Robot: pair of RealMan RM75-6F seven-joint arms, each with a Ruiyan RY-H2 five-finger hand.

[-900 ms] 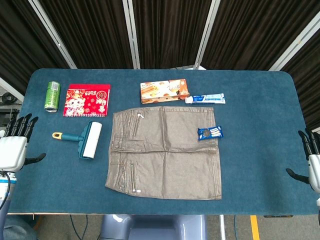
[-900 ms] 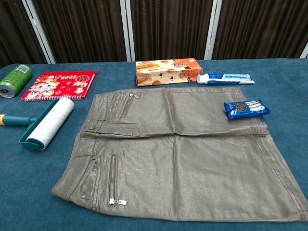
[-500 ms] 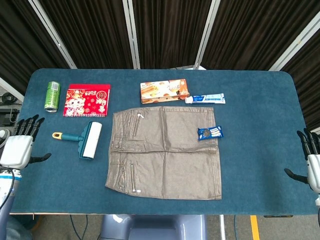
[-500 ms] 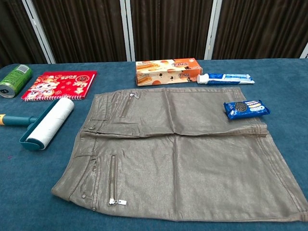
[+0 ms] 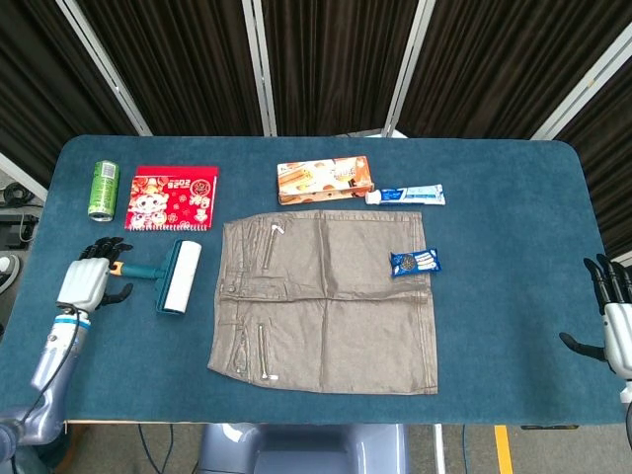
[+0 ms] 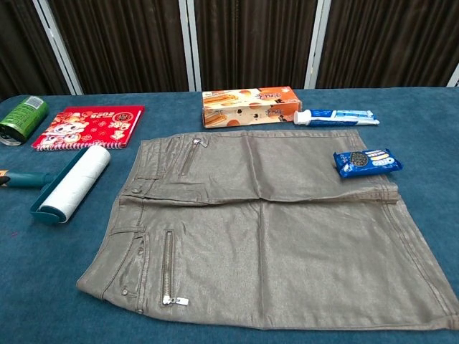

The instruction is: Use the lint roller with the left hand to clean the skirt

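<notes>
The lint roller, with a white roll and a teal handle, lies on the blue table just left of the skirt. The grey-brown skirt is spread flat at the table's middle. My left hand is at the outer end of the roller's handle, fingers spread over its yellow tip; whether it grips the handle cannot be made out. Only a dark fingertip of it shows in the chest view. At the table's right edge my right hand is open and holds nothing.
A blue cookie pack lies on the skirt's right edge. Behind the skirt are a snack box and a toothpaste tube. A red notebook and a green can sit at the back left.
My left hand has moved right and forward from the table's left edge to the roller's handle end. The roller has shifted very slightly. My right hand has barely moved.
</notes>
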